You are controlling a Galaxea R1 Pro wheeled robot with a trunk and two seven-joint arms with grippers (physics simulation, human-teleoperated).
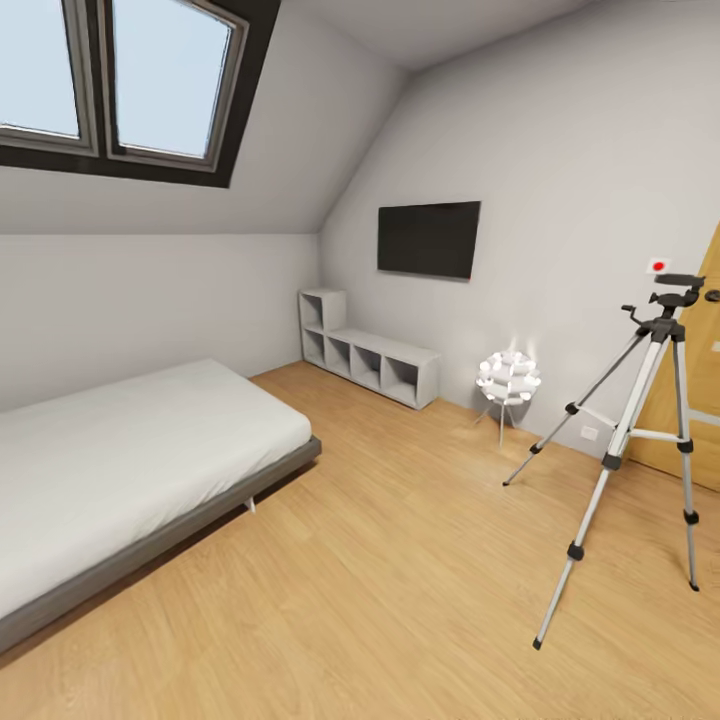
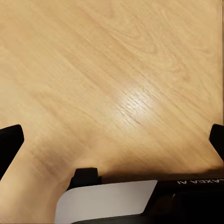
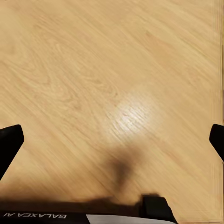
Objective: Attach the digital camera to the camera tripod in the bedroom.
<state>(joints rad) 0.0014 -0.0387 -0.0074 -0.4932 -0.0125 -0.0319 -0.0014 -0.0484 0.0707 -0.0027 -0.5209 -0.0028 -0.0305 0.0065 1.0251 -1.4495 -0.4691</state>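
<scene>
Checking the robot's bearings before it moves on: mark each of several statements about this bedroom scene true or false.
1. The camera tripod stands on the wood floor in front of a wooden door. True.
2. The TV lies on the bed. False: it hangs on the wall, above a low white shelf unit.
3. The left gripper holds a camera. False: its fingers are spread wide over bare floor.
4. A white floor lamp stands between the shelf unit and the tripod. True.
5. The right gripper is open. True.
</scene>
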